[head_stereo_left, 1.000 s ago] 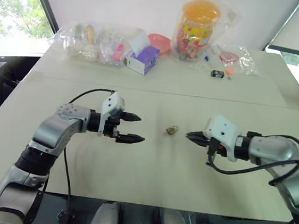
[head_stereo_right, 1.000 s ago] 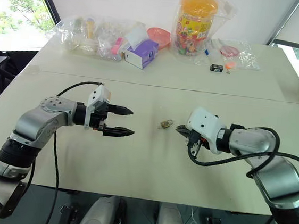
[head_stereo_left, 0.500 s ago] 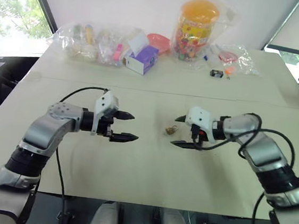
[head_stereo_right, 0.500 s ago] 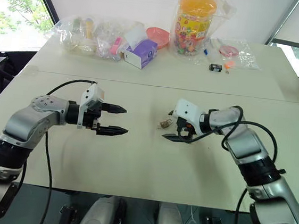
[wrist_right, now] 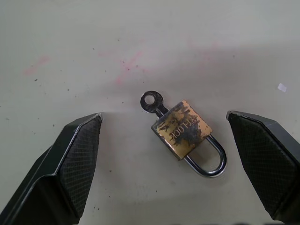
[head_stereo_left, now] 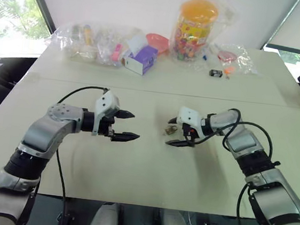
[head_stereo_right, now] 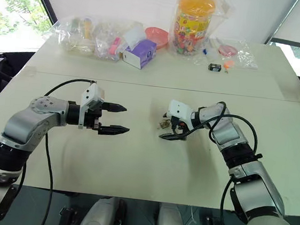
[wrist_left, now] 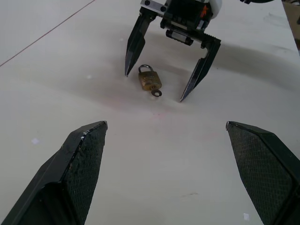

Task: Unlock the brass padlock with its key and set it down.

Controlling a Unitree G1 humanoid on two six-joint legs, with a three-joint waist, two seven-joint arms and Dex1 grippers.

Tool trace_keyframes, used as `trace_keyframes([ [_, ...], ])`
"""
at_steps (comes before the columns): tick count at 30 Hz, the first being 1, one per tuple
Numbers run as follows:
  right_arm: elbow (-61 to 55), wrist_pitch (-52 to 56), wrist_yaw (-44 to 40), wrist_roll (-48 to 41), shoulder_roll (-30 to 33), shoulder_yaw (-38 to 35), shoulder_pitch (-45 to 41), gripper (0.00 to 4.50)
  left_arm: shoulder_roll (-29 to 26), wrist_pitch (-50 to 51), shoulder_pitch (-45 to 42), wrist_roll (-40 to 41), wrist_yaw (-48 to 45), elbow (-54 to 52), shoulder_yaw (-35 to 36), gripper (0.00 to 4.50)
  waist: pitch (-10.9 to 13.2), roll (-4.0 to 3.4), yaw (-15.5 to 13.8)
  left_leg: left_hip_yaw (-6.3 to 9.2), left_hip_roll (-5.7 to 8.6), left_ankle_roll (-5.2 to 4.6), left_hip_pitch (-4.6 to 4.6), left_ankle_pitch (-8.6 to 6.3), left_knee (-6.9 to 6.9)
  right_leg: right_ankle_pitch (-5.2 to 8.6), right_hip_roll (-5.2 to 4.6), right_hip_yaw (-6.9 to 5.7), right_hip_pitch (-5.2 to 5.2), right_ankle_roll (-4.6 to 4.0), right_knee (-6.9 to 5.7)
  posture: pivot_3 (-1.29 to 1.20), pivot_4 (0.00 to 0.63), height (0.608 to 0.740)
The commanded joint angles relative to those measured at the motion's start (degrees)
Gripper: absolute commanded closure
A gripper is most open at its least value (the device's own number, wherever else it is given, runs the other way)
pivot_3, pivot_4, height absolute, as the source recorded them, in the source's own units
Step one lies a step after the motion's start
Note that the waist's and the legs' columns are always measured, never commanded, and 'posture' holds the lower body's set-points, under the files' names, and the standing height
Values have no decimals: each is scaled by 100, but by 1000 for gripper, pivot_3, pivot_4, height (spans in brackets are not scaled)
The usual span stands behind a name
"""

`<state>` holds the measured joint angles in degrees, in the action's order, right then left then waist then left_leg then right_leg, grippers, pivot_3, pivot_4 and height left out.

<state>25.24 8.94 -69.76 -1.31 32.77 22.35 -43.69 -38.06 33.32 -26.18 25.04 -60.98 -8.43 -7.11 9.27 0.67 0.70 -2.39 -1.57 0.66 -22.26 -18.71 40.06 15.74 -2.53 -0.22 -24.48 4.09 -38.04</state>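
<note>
Two end effectors face each other across the pale worktop (head_stereo_left: pixel 143 176), with the task's object between them. On the left, the left end effector (head_stereo_left: pixel 126 125), two black tapered fingers on a white and grey wrist, stands wide open and empty, pointing toward the centre and well apart from the lock. Next in order lies the small golden-brass padlock with its thin silvery shackle (wrist_right: pixel 183 130), flat on the worktop and free of any grip. The short silvery key with a round bow (wrist_right: pixel 152 101) projects from the base of the padlock body, so key, body and shackle form one line. On the right, the right end effector (head_stereo_left: pixel 172 131), likewise black-fingered, is spread wide and holds nothing; its two fingertips (wrist_left: pixel 128 70) straddle the padlock, one on each side, and neither touches it.

The relation that governs the coming move is this straddle. Seen from the right wrist, the padlock sits directly ahead in the gap between the fingers, with its long axis running obliquely across that gap, the key end toward one finger and the shackle end toward the other. The right arm is plainly the nearer; the left waits at a distance. A closing of the right fingers would probably meet the lock along this slanted axis and could turn it on the worktop.
</note>
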Motion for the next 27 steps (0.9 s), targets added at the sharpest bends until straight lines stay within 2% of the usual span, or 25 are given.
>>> trace_keyframes([
  [1,352,-292,9,146,-126,-50,-171,99,-50,-13,-23,83,32,-241,181,235,0,0,14,0,-1,1,0,0,0,0,0,0,0,0,-1,0,150,740],
  [7,970,-606,8,305,-265,-43,-288,99,-72,-10,3,85,76,-280,188,235,-1,-1,29,-2,-3,3,8,1,-1,0,0,1,2,-1,-5,0,150,740],
  [8,1031,-625,-1,320,-268,-44,-291,634,-70,-20,-5,79,79,-266,182,235,-1,-1,27,-3,-3,3,10,1,-1,0,0,1,4,-1,-5,0,150,740],
  [10,1097,-585,-19,327,-279,-50,-268,1431,-58,-45,-53,60,88,-218,167,235,-1,-1,24,-3,-3,3,12,2,0,0,-1,1,6,-1,-6,0,150,740],
  [14,1008,-512,-122,353,-261,-6,-144,3453,-60,-82,-166,46,52,-110,149,235,-1,-1,19,-4,-3,3,18,2,0,0,-3,1,11,-1,-7,0,150,740],
  [21,164,-349,4,395,-53,-145,394,3473,-3,-133,-254,20,-20,4,61,235,-2,-2,-15,-3,-2,3,17,1,-1,0,-5,1,12,-1,-6,0,150,740],
  [24,-484,-440,334,500,79,-283,718,3473,105,-56,-333,100,-14,59,76,235,-2,-2,-25,-3,2,2,15,1,-1,0,-9,1,12,-1,-4,0,150,740],
  [27,-1172,-855,1043,807,184,-460,992,3473,306,140,-432,284,39,136,139,235,-2,-2,-32,-2,4,1,11,1,0,0,-11,1,12,-1,-1,0,150,740],
])
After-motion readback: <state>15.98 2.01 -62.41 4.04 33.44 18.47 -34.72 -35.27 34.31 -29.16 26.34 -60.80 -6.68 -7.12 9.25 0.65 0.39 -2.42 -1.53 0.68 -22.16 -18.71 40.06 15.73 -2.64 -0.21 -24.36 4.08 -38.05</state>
